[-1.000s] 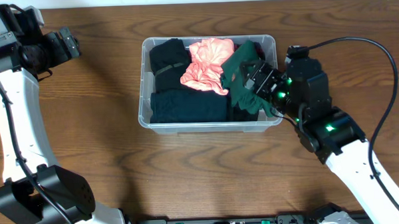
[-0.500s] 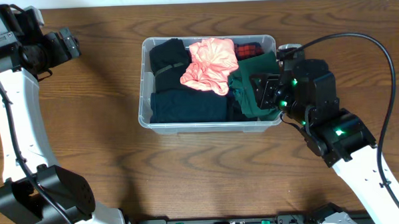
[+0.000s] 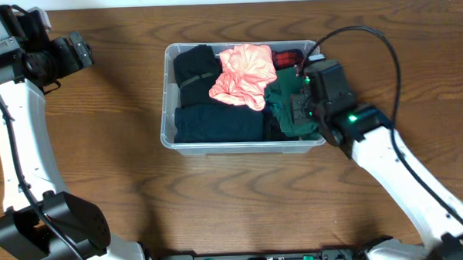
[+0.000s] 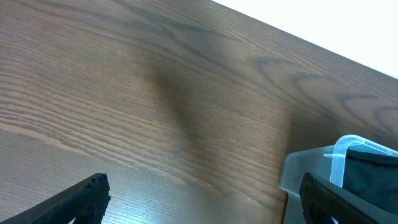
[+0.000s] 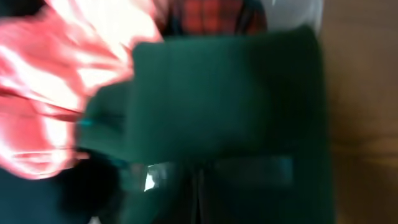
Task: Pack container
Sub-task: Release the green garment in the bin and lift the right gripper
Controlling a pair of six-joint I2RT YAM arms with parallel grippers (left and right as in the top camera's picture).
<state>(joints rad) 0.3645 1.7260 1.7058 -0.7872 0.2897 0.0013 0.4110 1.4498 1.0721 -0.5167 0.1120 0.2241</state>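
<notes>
Container (image 3: 244, 146) of clear plastic sits near the middle of the wooden bench (image 3: 125, 180), long side facing the robot. It is packed nearly to the rim with clothing: black garments (image 3: 195, 69) at the left end, a dark folded piece (image 3: 220, 123) along the near wall, a crumpled pink garment (image 3: 243, 75) on top in the middle, and a red plaid cloth (image 3: 288, 58) showing in the far right corner. A dark green garment (image 3: 284, 89) lies bunched at the right end.

Right fingers (image 3: 296, 108) are down at that right end, against the green garment. The right wrist view is blurred and filled with green cloth, and the fingers are shut, but it cannot be told whether they grip the fabric.

Left fingers (image 3: 80, 50) are well apart from the container, over bare bench to the far left. The left wrist view shows them spread wide with nothing between them, one corner of the container at the frame's lower right
</notes>
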